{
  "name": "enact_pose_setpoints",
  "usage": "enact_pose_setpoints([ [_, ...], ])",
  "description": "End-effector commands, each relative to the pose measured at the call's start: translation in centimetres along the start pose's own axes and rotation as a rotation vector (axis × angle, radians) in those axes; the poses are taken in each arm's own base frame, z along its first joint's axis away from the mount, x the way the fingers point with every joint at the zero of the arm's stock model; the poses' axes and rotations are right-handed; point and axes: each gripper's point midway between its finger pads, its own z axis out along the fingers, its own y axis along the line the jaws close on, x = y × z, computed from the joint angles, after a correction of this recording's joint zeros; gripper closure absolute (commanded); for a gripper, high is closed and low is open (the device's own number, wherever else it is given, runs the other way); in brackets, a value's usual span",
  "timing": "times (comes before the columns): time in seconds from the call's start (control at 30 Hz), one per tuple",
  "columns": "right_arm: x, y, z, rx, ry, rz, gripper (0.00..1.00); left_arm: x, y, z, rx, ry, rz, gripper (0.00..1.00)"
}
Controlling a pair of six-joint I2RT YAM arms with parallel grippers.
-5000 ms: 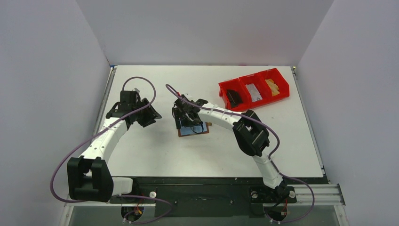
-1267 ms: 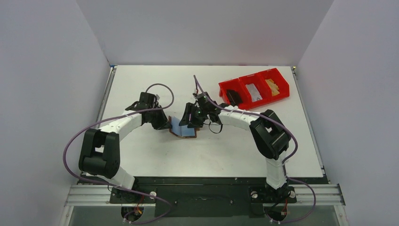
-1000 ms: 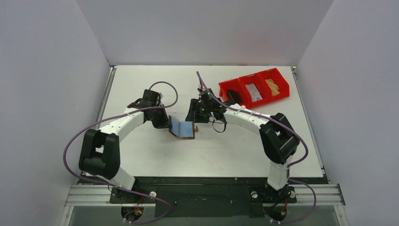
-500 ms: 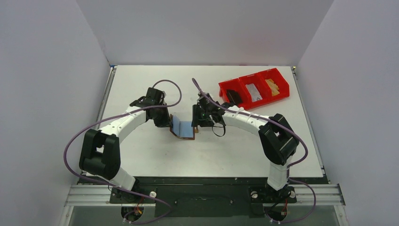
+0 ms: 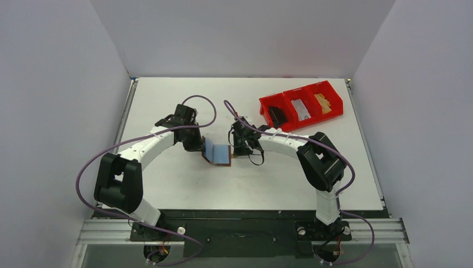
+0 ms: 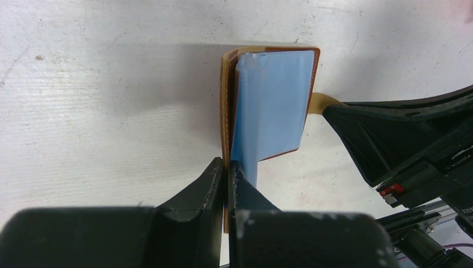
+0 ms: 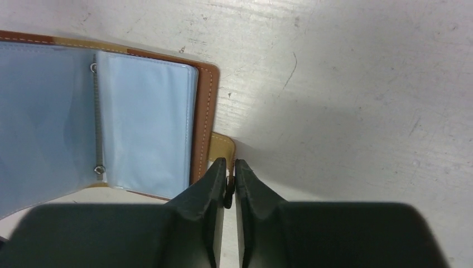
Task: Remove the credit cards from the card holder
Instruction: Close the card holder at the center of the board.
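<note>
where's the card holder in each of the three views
Top external: card holder lies open near the middle, a little left of centre.
Left wrist: card holder at upper middle, one cover standing up just above the jaws.
Right wrist: card holder at upper left, running off the left edge.
Shared landmark: its pale blue pockets, visible in all three.

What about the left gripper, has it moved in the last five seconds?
Yes. In the top view the left gripper has moved right, toward the red bin, and now clamps the card holder's raised left flap.
</note>
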Motion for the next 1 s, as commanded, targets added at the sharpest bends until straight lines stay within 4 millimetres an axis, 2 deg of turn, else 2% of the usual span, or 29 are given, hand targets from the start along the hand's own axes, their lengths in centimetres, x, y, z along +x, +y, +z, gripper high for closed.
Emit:
enact_pose_setpoints([
  [0.0,-1.6,0.1,-0.4,0.008,-0.073,0.017,0.98,-1.5,-1.4,-0.9,0.026,-0.046,0.032,1.00],
  [0.17,-1.4,0.5,-0.4,-0.022,-0.078,0.024,1.00,-1.5,-2.6,-1.0,0.062,-0.052,0.057,1.00],
  [0.3,-1.5,0.8,-0.4,-0.041,-0.085,0.029,1.00,-1.5,-4.3,-1.0,0.110,-0.053,0.075,0.90],
  [0.43,-1.7,1.1,-0.7,-0.056,-0.096,0.033,1.00,-1.7,-5.6,-0.8,0.146,-0.053,0.084,0.76],
  [0.53,-1.6,1.1,-0.8,-0.063,-0.095,0.035,1.00,-1.7,-6.6,-0.3,0.185,-0.047,0.084,0.71],
  [0.67,-1.6,1.3,-0.8,-0.074,-0.096,0.039,1.00,-1.4,-7.2,1.0,0.213,-0.022,0.067,0.70],
  [0.97,-1.8,1.6,-1.2,-0.090,-0.106,0.041,1.00,0.2,-7.2,4.7,0.232,0.046,-0.001,0.70],
])
